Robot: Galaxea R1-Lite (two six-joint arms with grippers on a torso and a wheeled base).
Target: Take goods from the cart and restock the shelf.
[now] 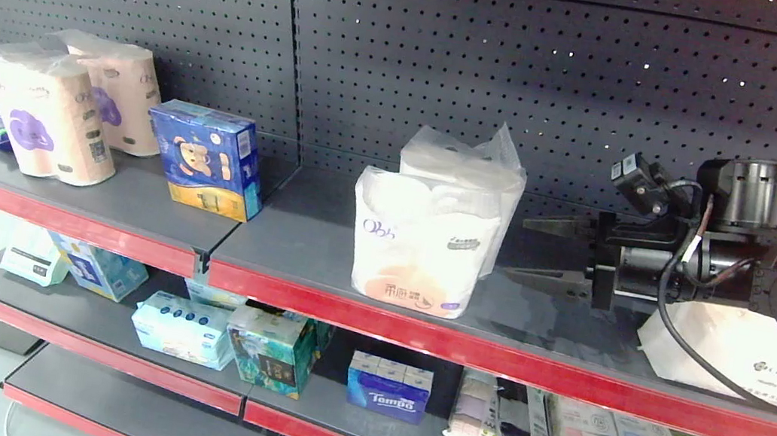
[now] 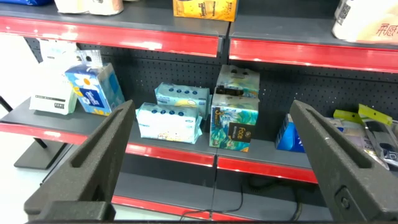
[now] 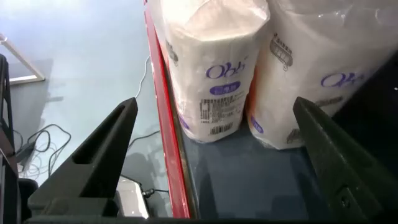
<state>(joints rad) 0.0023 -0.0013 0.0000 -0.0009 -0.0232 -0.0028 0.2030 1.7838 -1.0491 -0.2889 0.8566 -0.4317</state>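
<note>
Shelf (image 1: 295, 235), pegboard (image 1: 457, 53) behind, right hand (image 1: 517, 247) released beside paper rolls (image 1: 422, 246), left hand (image 2: 211, 106) released

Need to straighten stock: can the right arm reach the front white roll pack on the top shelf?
Probably yes. The right gripper is open, level with the front white roll pack, only bare top shelf between them.

White pack (image 1: 422, 246), blue-and-yellow box (image 1: 208, 158), peach rolls (image 1: 49, 113) with purple marks, grey shelf (image 1: 295, 235) edged red, black dotted pegboard (image 1: 532, 63).
</note>
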